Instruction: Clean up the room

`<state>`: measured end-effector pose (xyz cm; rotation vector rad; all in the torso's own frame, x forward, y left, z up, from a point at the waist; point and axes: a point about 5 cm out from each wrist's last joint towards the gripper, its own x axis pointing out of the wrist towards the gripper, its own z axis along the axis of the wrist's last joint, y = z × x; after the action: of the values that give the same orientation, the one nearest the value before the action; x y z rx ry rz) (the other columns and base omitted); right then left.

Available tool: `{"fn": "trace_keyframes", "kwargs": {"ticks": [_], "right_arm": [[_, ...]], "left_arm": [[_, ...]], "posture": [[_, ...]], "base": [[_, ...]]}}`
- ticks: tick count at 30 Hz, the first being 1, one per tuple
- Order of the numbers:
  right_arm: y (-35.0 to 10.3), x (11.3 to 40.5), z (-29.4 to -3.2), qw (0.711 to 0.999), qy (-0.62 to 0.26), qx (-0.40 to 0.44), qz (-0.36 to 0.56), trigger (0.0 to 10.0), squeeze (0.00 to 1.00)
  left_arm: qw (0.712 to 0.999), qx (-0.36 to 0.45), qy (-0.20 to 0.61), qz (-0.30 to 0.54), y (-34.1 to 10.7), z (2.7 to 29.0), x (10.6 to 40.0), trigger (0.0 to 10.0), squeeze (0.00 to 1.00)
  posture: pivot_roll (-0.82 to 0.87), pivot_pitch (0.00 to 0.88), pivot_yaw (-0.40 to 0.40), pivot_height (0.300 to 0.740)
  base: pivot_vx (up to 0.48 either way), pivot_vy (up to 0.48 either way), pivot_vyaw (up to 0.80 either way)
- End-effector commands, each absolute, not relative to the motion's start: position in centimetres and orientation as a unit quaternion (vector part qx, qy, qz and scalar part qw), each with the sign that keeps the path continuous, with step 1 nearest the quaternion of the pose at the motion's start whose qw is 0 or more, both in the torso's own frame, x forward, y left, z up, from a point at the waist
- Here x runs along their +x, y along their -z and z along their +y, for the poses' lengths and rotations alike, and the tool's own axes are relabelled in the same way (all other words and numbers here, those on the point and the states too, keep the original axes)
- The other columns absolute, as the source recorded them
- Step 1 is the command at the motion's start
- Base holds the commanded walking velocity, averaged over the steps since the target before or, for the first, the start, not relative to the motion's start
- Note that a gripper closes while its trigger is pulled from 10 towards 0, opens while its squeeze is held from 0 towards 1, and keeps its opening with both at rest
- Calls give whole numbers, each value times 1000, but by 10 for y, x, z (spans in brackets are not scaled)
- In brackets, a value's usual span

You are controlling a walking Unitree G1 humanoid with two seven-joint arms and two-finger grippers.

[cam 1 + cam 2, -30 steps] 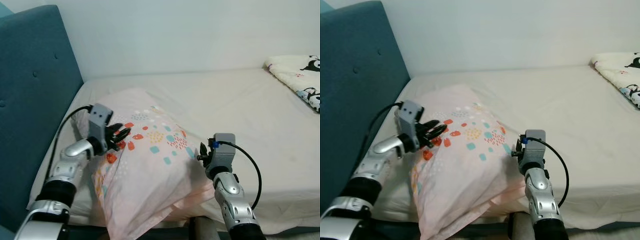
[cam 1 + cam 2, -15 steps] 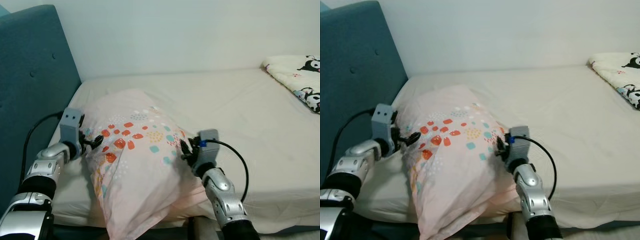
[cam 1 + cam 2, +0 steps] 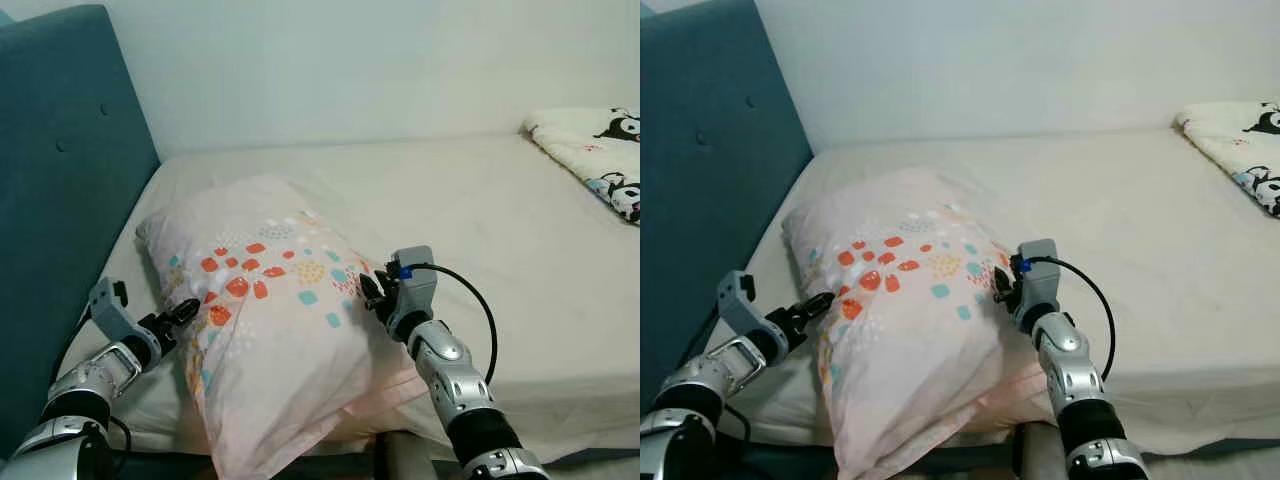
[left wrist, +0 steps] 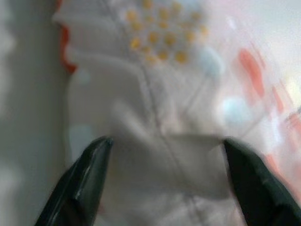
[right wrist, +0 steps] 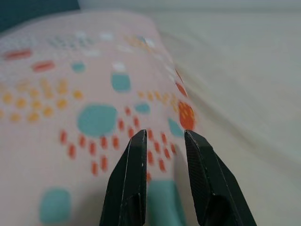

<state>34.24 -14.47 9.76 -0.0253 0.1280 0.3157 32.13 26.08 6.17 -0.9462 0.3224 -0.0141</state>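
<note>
A pink patterned pillow (image 3: 270, 300) lies on a beige bed (image 3: 500, 210) near a teal headboard (image 3: 60, 180). The left gripper (image 3: 182, 311), spread wide, touches the pillow's left edge, gripping nothing. The right gripper (image 3: 368, 290), fingers narrowly parted, presses its right side.

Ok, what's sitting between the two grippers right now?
The pink patterned pillow, with the left gripper and right gripper at its opposite sides, seen in both eye views.

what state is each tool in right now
Left tool: open, fingers apart against the side of the pillow, nothing held.
Right tool: open by a narrow gap, at the pillow's other side, nothing held.
</note>
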Motion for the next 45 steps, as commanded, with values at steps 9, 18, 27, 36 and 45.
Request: {"fn": "trace_keyframes", "kwargs": {"ticks": [9, 18, 27, 36, 45], "right_arm": [[-75, 336, -146, 977, -172, -33, 120, 10000, 0], [-71, 334, -141, 975, -180, -44, 125, 10000, 0], [-71, 334, -140, 974, -185, -47, 123, 10000, 0], [-68, 333, -133, 972, -193, -48, 128, 10000, 0], [-66, 333, -126, 969, -203, -53, 132, 10000, 0]], "left_arm": [[788, -604, 91, 80, -64, 246, 315, 10000, 1000], [844, -470, 173, 191, -39, 203, 306, 10000, 1000], [829, -483, 225, 169, -45, 200, 301, 10000, 1000], [748, -525, 373, 161, -67, 144, 294, 10000, 1000], [793, -408, 412, 186, -72, 97, 305, 10000, 1000]], "posture": [[-76, 105, -5, 566], [-82, 109, -8, 566], [-77, 115, -11, 566], [-73, 111, -15, 566], [-66, 105, -12, 566]], "base": [[0, 0, 0], [0, 0, 0], [0, 0, 0], [0, 0, 0], [0, 0, 0]]}}
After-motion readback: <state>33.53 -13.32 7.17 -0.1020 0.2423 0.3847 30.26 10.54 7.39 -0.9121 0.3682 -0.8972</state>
